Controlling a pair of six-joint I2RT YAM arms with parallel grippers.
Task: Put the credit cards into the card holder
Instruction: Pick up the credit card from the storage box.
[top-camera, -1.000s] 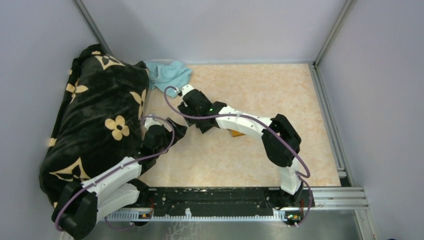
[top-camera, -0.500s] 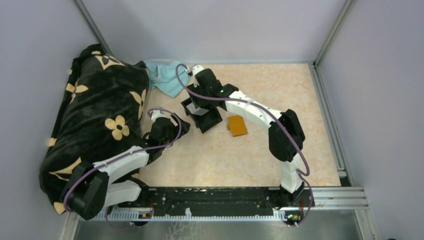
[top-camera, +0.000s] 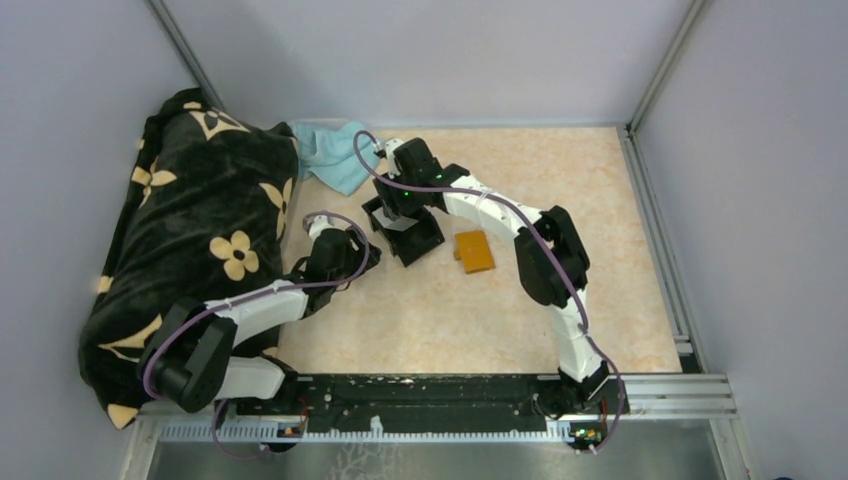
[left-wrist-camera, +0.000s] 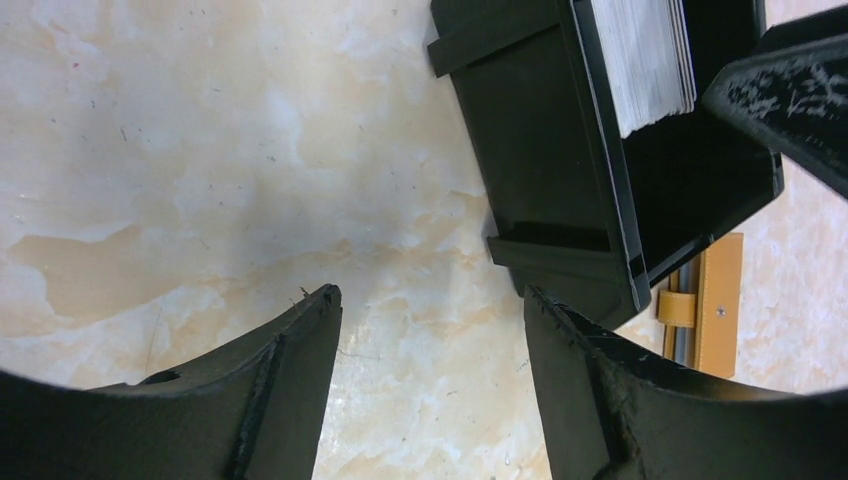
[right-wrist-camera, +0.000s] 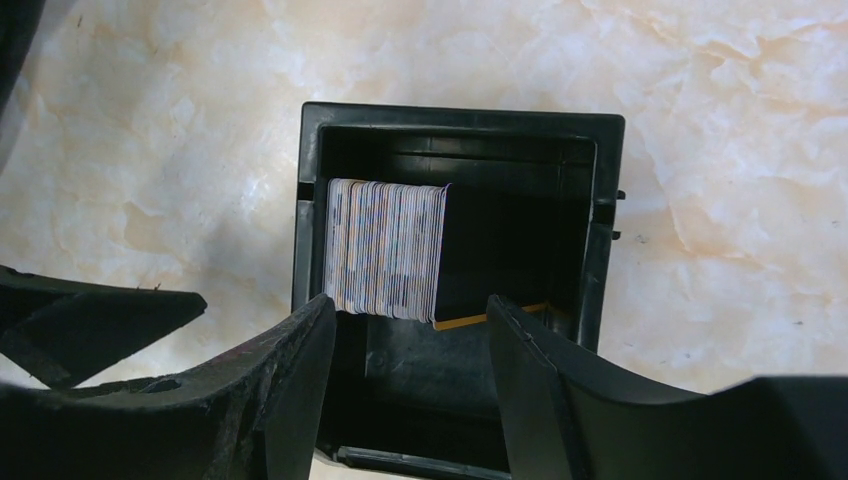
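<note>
— Over the black open-topped plastic tray (top-camera: 422, 245), what is the right gripper (right-wrist-camera: 410, 308) doing?

— It hangs above the tray with its jaws apart and nothing in them. It points down at the stack of thin pale grey-white credit cards (right-wrist-camera: 385, 248), which stands on edge at one side of the tray. A second ago that arm lay lower across the marble-patterned table (top-camera: 600, 200) and hid both the tray and the wallet. It has since swung toward the far side.

— So the card holder shows now?

— Yes. The small flat orange-tan leather-like card holder (top-camera: 473, 251) lies on the table just right of the tray, apart from both grippers. Half a second ago it was already uncovered, in the same spot.

— And the left gripper (left-wrist-camera: 430, 300)?

— Released too, with only bare table between its fingers, low and just beside a corner of the tray. Its arm has stretched forward since the earliest picture.

— Has anything else shifted?

— No. The light blue cloth (top-camera: 335, 155) and the black blanket with cream flowers (top-camera: 190, 230) lie where they did.
</note>
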